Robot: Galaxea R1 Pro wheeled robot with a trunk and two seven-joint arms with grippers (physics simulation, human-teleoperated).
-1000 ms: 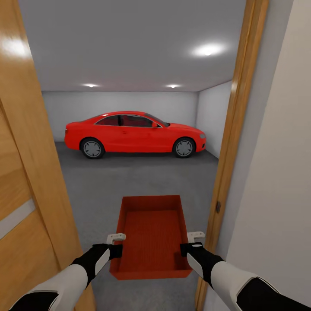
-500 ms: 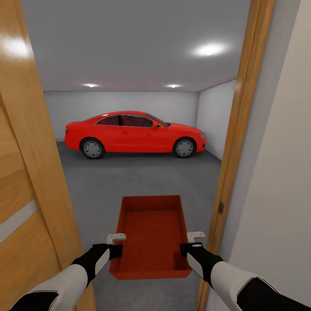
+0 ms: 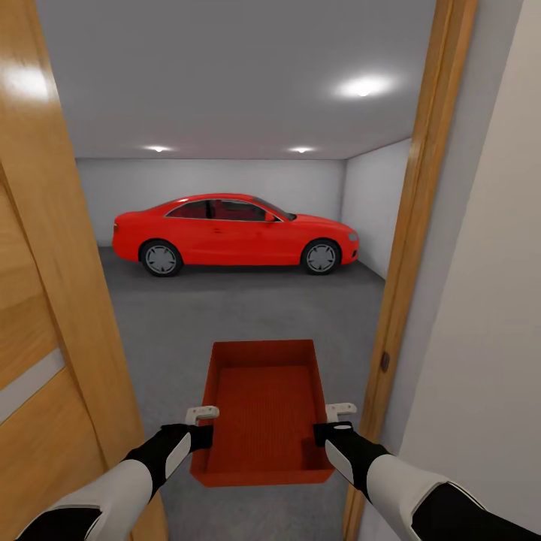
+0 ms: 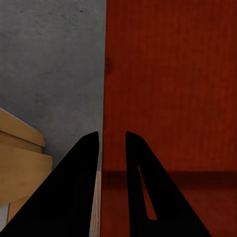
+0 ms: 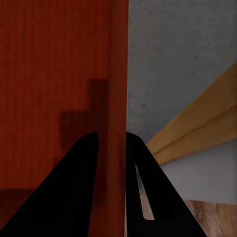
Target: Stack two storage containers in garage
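Head view: storage container (image 3: 261, 409) carried in the doorway between left end effector (image 3: 201, 425) and right end effector (image 3: 336, 422), over the garage's grey floor (image 3: 225, 315), red car (image 3: 234, 234) beyond. Wrist views: each end effector clamps a side wall.

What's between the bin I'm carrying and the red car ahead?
Only bare grey floor, as the head view shows. The storage container hangs in the doorway, held by both grippers, and the red car stands parked by the far wall.
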